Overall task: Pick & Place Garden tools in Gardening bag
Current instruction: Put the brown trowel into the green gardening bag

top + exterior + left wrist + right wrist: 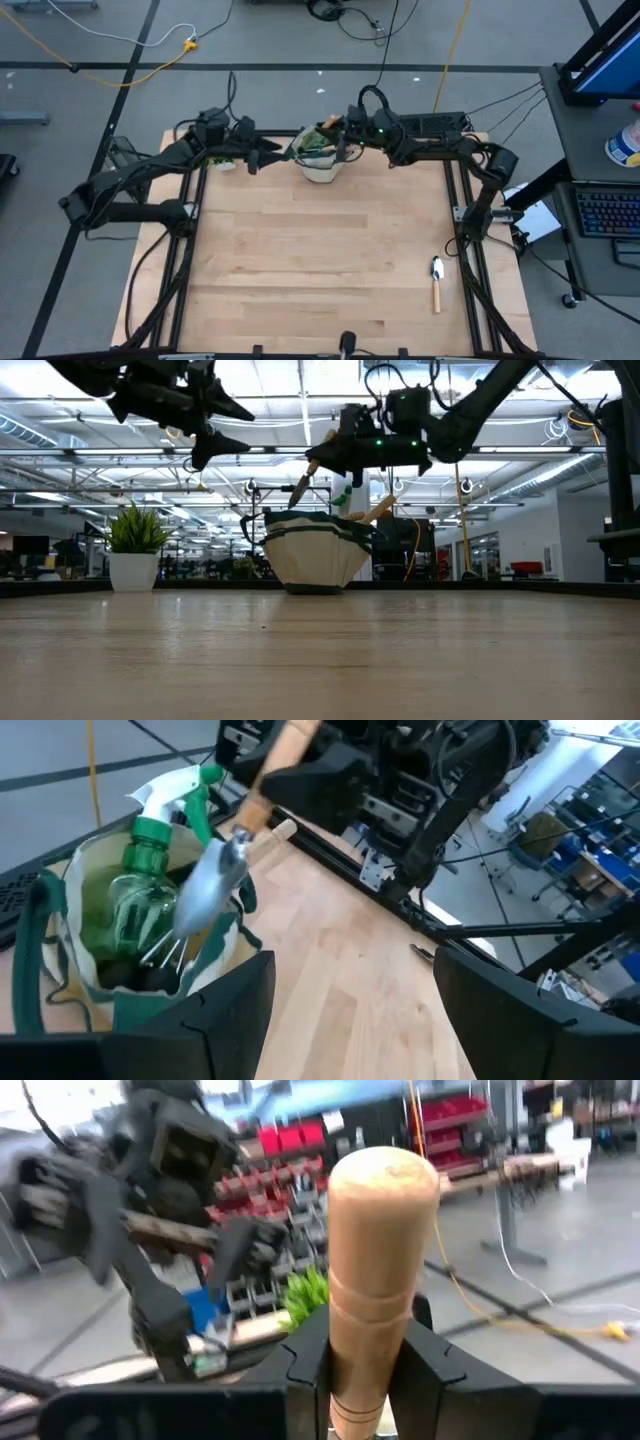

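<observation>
At the top centre of the high view, the right gripper (340, 135) clamps the wooden handle of a trowel (215, 885), its blade hanging tilted over the bag (310, 555). A spray bottle (140, 885) stands inside the bag. The left gripper (268, 152) hovers just left of the bag, fingers spread, empty. Another trowel (436, 284) lies on the table (320, 260) at lower right.
</observation>
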`<action>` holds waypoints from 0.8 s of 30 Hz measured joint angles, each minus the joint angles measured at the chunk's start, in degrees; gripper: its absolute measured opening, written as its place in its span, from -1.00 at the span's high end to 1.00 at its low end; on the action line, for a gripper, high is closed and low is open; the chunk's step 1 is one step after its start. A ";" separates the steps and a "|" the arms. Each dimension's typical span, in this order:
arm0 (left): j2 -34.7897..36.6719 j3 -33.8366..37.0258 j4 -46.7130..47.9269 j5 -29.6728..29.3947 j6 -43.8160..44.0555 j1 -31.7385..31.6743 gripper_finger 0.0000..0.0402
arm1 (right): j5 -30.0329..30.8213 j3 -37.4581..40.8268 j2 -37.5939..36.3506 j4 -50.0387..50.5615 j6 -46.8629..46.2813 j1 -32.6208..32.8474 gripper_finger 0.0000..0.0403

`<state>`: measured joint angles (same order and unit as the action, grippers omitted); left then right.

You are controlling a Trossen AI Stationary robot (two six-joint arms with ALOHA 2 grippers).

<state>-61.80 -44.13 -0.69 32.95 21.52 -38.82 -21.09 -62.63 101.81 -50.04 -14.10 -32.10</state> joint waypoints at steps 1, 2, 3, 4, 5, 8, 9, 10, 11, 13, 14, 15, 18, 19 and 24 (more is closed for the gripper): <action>1.08 0.70 0.01 -0.07 0.00 -0.01 -0.40 | 0.02 -1.08 0.39 1.61 0.96 0.00 0.71; 2.13 1.41 0.04 -0.26 0.00 -0.01 -0.40 | 0.08 -2.12 0.62 3.18 1.88 0.00 0.71; 3.12 2.03 0.22 -0.72 0.00 -0.01 -0.40 | 0.11 -2.90 0.65 4.67 2.79 0.00 0.71; 4.11 2.51 0.15 -1.61 0.00 0.00 -0.40 | 0.08 -3.55 0.65 6.28 3.44 0.00 0.71; 5.06 2.99 -0.16 -2.30 -0.02 -0.01 -0.40 | 0.08 -4.09 0.65 7.34 4.07 0.13 0.71; 7.07 4.33 0.12 -4.99 -0.02 -0.01 -0.40 | 0.30 -4.80 0.67 10.35 6.67 0.74 0.71; 7.56 4.66 0.08 -5.67 0.01 -0.01 -0.40 | 0.42 -4.83 0.67 10.78 7.54 1.05 0.71; 7.95 4.93 0.22 -6.10 0.04 -0.01 -0.40 | 1.21 -4.85 0.81 11.57 8.34 1.38 0.71; 8.12 4.99 0.12 -6.50 0.06 -0.01 -0.40 | 1.79 -4.86 1.35 11.55 9.13 1.68 0.71; 8.28 5.24 -0.16 -6.59 0.14 -0.01 -0.40 | 2.78 -4.92 2.39 11.47 9.46 1.97 0.71; 8.26 5.32 0.20 -6.58 0.26 -0.01 -0.40 | 2.81 -4.88 2.99 11.59 9.34 1.97 0.71; 8.18 5.34 0.20 -6.61 0.61 -0.01 -0.40 | 2.85 -4.87 3.56 11.22 9.31 1.95 0.71; 8.17 5.34 0.22 -6.46 0.90 0.05 -0.40 | 2.94 -4.87 4.91 9.77 9.41 2.17 0.71; 8.17 5.34 0.22 -6.45 0.91 0.05 -0.40 | 2.92 -4.87 5.15 9.57 9.35 2.19 0.71; 8.17 5.34 0.54 -6.43 0.94 0.05 -0.40 | 2.92 -4.87 5.83 9.08 9.24 2.21 0.71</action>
<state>-53.63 -38.79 -0.15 26.52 22.46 -38.76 -18.17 -67.51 107.63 -40.96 -4.86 -29.89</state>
